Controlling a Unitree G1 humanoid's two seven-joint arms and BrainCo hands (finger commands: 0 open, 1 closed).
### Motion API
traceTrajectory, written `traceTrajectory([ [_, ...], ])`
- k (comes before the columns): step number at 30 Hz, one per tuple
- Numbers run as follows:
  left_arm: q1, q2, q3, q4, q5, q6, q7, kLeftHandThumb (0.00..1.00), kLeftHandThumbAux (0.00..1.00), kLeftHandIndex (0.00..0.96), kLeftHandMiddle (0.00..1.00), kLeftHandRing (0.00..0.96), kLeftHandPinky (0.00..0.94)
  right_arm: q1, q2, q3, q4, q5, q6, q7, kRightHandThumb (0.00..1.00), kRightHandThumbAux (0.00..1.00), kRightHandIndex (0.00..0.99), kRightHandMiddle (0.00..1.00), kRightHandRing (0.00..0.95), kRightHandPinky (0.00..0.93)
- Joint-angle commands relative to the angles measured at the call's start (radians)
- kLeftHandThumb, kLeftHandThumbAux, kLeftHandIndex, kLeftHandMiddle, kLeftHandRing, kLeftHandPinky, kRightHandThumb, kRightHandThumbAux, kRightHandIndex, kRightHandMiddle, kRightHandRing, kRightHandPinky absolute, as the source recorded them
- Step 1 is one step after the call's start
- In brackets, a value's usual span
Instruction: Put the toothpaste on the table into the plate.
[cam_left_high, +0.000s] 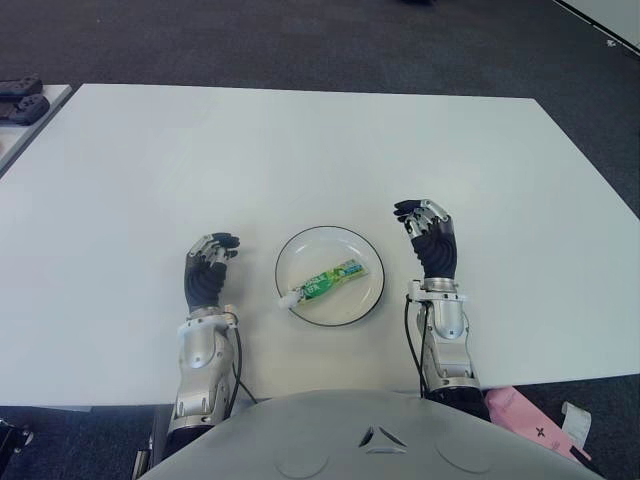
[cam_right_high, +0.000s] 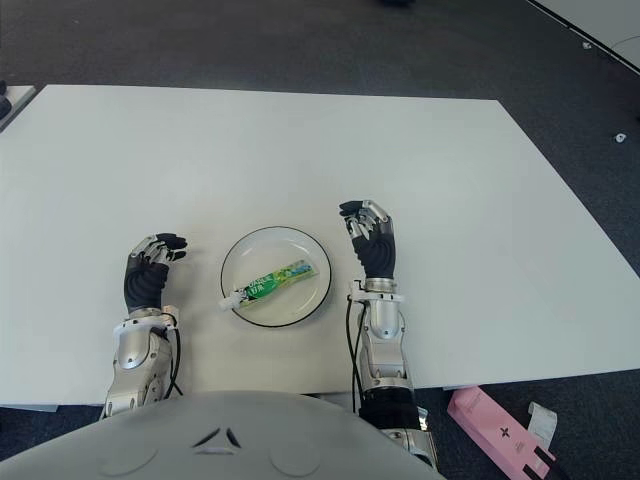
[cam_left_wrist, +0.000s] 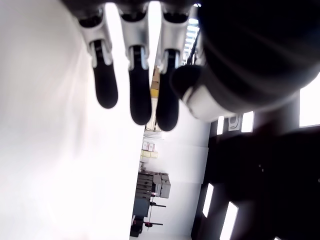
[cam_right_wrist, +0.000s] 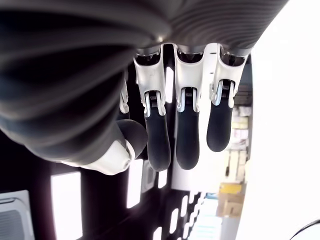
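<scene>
You are looking at the toothpaste (cam_left_high: 328, 281) lying inside the plate (cam_left_high: 366, 257) near the table's (cam_left_high: 300, 150) front edge, its long axis running diagonally, cap toward your left hand (cam_left_high: 207, 272). Your right hand (cam_left_high: 428, 237) is moving in the air to the right of the plate; both hands are loosely open, holding nothing.

The print on your toothpaste (cam_left_high: 330, 279) is too small to read; dark devices (cam_left_high: 20, 98) past the worktop's (cam_left_high: 300, 150) far left corner are cropped.
</scene>
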Motion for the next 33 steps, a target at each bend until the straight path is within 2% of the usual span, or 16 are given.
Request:
traceTrajectory([
  [1,0.016,-0.036,0.004,0.024,0.003,0.045,0.014,0.708,0.724,0.422,0.446,0.406,0.368,0.012,-0.012,-0.01,0.014,0.005,0.032,0.004,0.693,0.737,0.417,0.429,0.411,0.39],
  [10,0.017,-0.036,0.003,0.027,0.002,0.035,0.009,0.709,0.724,0.422,0.445,0.409,0.377,0.033,-0.04,-0.022,0.012,0.004,0.098,0.015,0.691,0.739,0.416,0.424,0.406,0.385],
  [19,0.016,-0.032,0.0,0.029,0.001,0.028,0.0,0.708,0.724,0.422,0.445,0.403,0.376,0.022,-0.063,-0.032,0.034,-0.021,0.153,0.0,0.69,0.739,0.417,0.439,0.416,0.401],
  [33,0.014,-0.035,0.001,0.025,0.006,0.035,0.009,0.709,0.724,0.422,0.451,0.417,0.368,0.01,-0.074,-0.037,0.086,-0.051,0.151,-0.029,0.689,0.74,0.418,0.447,0.432,0.421],
])
